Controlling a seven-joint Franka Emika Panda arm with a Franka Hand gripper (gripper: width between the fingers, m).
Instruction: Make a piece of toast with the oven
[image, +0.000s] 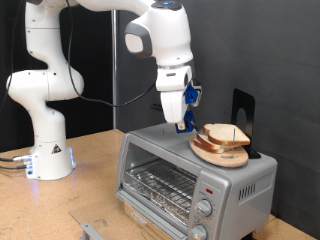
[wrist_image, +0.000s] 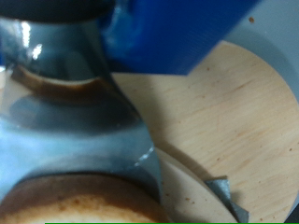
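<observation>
The silver-grey oven (image: 235, 180) stands at the exterior view's lower right, its wire rack (image: 160, 185) showing in the front. A round wooden plate (image: 222, 153) sits on the oven's roof with slices of toast (image: 226, 135) lying on it. My gripper (image: 184, 124) hangs just over the roof, right beside the plate's left rim. In the wrist view a blue finger (wrist_image: 177, 37) and a shiny grey part fill the frame close up. Beyond them lie the wooden plate (wrist_image: 229, 121) and a browned crust of the toast (wrist_image: 75, 198).
A black upright stand (image: 242, 108) rises behind the plate on the oven's roof. Round knobs (image: 205, 208) line the oven's front right. The arm's white base (image: 48, 158) stands on the wooden table at the left, and a grey metal piece (image: 90, 230) lies at the bottom edge.
</observation>
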